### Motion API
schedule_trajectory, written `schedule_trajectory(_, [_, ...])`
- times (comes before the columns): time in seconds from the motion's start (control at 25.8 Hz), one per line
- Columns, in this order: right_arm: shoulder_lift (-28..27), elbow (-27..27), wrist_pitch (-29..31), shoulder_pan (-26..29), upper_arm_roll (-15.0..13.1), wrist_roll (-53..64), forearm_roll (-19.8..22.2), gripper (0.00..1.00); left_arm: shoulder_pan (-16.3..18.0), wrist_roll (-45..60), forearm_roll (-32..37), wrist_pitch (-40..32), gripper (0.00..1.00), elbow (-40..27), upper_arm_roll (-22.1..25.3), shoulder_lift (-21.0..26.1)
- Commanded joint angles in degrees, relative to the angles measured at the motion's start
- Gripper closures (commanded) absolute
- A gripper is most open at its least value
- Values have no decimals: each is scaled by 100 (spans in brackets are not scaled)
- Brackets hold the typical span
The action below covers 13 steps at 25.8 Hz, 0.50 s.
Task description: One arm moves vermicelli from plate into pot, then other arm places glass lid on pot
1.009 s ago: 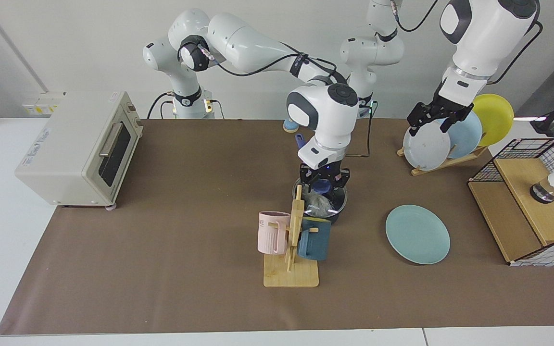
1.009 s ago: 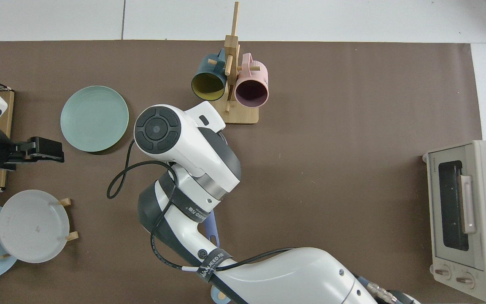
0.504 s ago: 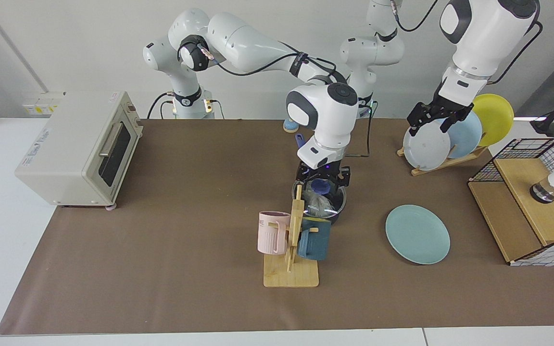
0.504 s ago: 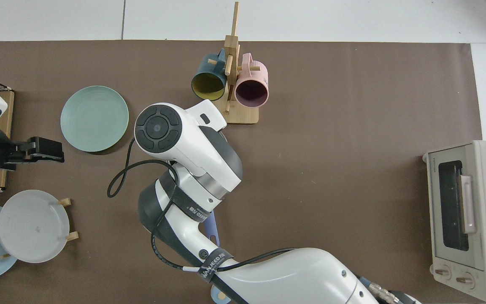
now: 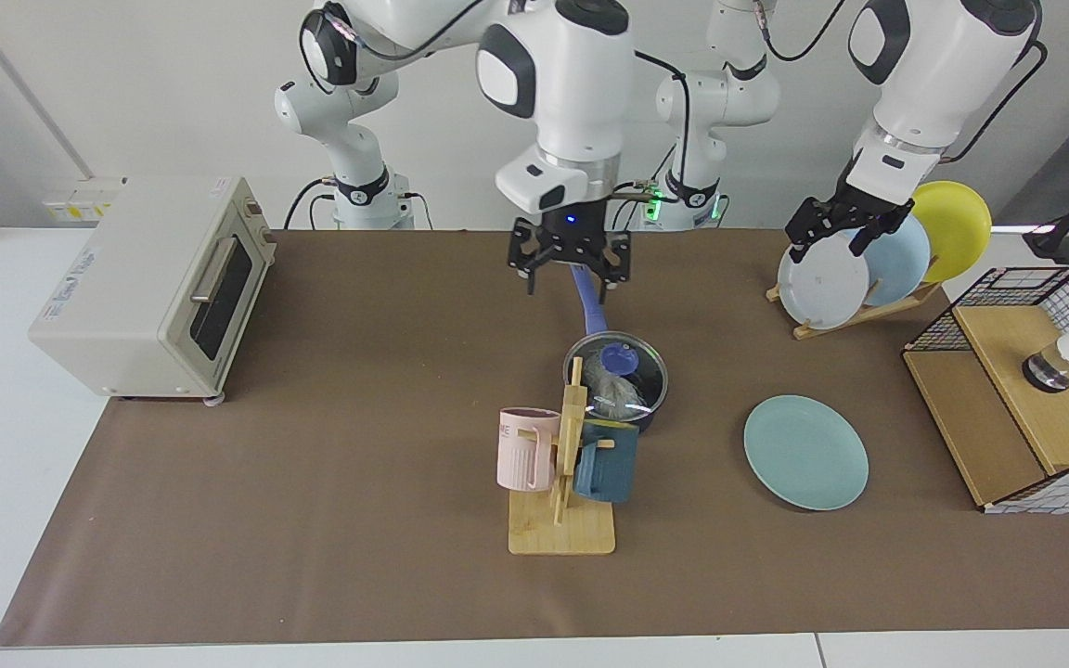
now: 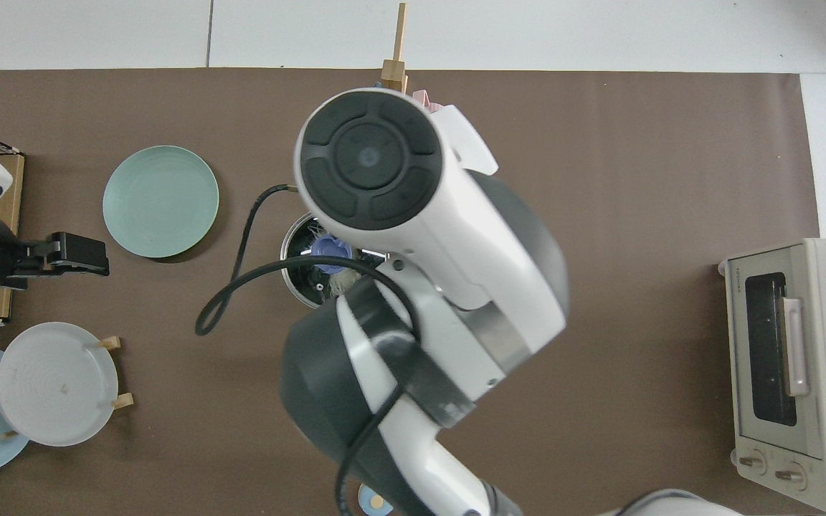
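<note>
The black pot (image 5: 616,382) stands mid-table with its blue handle (image 5: 590,311) pointing toward the arms. On it sits the glass lid (image 5: 632,371), blue knob (image 5: 621,355) up, and the white vermicelli (image 5: 613,397) shows through the glass. My right gripper (image 5: 569,278) hangs open and empty above the handle, well clear of the lid. The teal plate (image 5: 805,452) lies bare to the right of the pot. My left gripper (image 5: 827,243) waits open by the plate rack. From above, the right arm hides most of the pot (image 6: 297,266); the knob (image 6: 330,248) and the plate (image 6: 160,201) show.
A wooden mug rack (image 5: 562,520) with a pink mug (image 5: 525,450) and a dark blue mug (image 5: 607,461) stands just in front of the pot. A toaster oven (image 5: 154,288) is at far left. A plate rack (image 5: 855,311) and a wire basket (image 5: 1036,390) are at right.
My right gripper has let go of the lid's knob and risen up and back from the pot. The lid stays on the pot. The left arm has not moved.
</note>
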State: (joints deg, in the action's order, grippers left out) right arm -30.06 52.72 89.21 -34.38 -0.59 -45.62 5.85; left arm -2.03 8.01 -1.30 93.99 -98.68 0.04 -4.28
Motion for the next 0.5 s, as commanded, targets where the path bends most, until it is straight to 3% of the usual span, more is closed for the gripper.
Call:
schedule_trajectory(0.0, [1545,2099,26,572,59,1010,4,0,-43,-28,-19,-48,0,-63,40,-91])
schedule_trajectory(0.19, [2582,3601,350,1178,68,1731,-5,0,-43,-28,-19,-48,0,-55,32,-91])
schedule_trajectory(0.47, [3849,5861,1808,2013,68,2609,4,0,-43,-28,-19,-48,0,-63,32,-100])
